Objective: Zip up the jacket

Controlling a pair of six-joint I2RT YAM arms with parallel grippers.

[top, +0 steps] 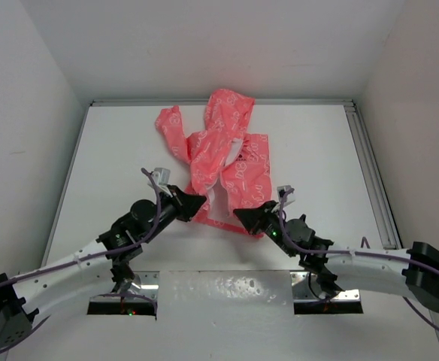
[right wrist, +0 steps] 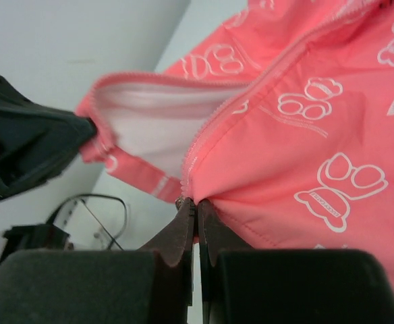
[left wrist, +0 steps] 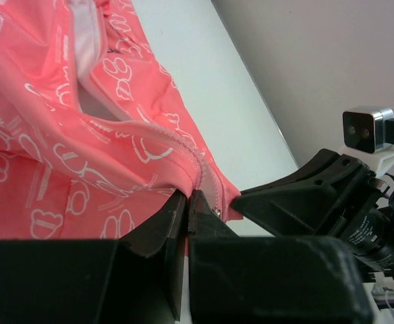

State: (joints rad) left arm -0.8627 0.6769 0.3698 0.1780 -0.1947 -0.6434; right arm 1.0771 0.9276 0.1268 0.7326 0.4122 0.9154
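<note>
The jacket (top: pixel 223 150) lies spread on the white bench (top: pixel 317 165) toward 12 o'clock, its front open and white inside showing. The left tool (top: pixel 193 204) is clamped tight on the bottom hem at the jacket's 7 o'clock. The right tool (top: pixel 246 216) is clamped tight on the hem at 5 o'clock.

Coral-pink, white-printed hooded jacket (top: pixel 223 147) is lying crumpled on table (top: pixel 129 143); front zipper (right wrist: pixel 214 125) is gaping open, baring white lining (right wrist: pixel 150 118).
</note>
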